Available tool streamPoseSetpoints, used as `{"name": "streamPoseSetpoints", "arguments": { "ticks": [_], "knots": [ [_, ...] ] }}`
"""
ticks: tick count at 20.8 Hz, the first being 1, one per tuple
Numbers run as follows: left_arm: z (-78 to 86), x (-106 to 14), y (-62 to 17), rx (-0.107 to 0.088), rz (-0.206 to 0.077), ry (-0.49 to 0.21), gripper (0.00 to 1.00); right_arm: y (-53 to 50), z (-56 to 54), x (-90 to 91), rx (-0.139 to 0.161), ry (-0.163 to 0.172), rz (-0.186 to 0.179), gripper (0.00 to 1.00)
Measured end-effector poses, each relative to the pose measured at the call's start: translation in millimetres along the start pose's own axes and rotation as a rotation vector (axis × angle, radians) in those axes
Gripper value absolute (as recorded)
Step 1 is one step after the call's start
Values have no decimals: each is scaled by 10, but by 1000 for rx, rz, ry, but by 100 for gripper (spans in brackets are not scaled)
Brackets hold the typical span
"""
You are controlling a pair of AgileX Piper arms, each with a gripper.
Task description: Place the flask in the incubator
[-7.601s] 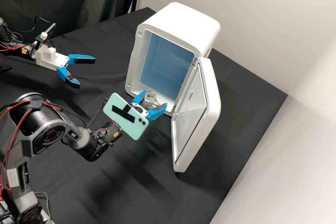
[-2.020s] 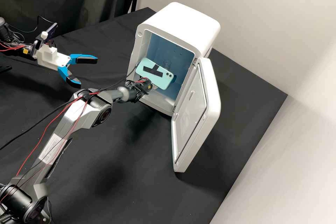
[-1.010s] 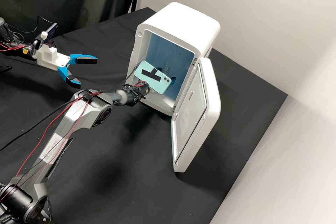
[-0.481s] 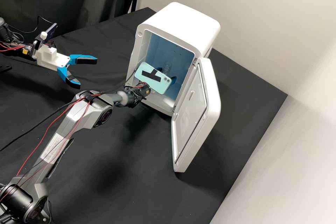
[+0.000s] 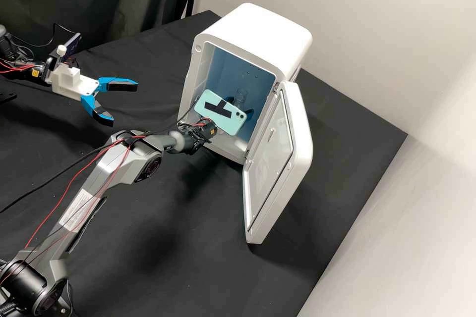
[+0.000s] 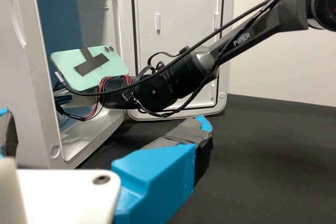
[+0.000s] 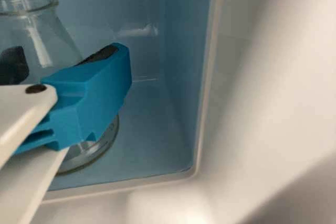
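The flask [image 7: 31, 38] has gone from the doorway to the fridge [image 5: 258, 29] floor at frame centre, so placing looks nearly done – whether the right gripper [image 7: 63, 59] has released it I cannot tell – while the left gripper [image 5: 106, 99] gapes at upper left.

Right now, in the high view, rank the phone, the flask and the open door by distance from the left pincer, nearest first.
From the left pincer:
1. Phone, on the other arm's wrist at the box's mouth.
2. Flask, inside the box behind the phone.
3. Door, swung open on the box's far side.
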Motion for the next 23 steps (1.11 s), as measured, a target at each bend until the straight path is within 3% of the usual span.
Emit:
{"name": "streamPoseSetpoints", "arguments": {
  "ticks": [23],
  "knots": [
    [25,3,-7,0,-2,-9,100,19,47,14,1,-7,5,0]
  ]
}}
